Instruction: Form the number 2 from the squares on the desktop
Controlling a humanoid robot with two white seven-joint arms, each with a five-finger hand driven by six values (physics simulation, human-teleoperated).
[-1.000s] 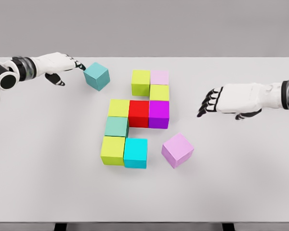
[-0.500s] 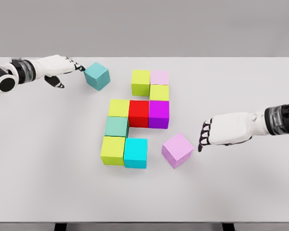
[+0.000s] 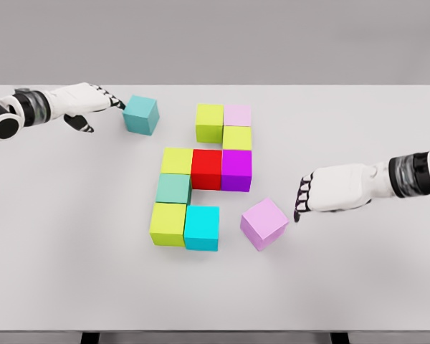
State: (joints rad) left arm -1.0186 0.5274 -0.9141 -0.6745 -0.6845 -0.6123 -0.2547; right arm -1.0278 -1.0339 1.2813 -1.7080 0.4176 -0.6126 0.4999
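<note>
Honestly, the loose lilac cube [image 3: 264,223], sat skewed on the white tabletop [image 3: 358,279] just right of the cyan cube [image 3: 202,227] at the figure's bottom row, would probably be handled as a light, rigid, fairly slick block, so it's best pushed flat on its right face or pinched across two opposite sides. Nothing is held by the right hand [image 3: 326,192], whose fingers are loosely curled just beside that cube. The teal cube [image 3: 141,115] at upper left is touched by the outstretched fingertips of the left hand [image 3: 86,100], but not gripped.
</note>
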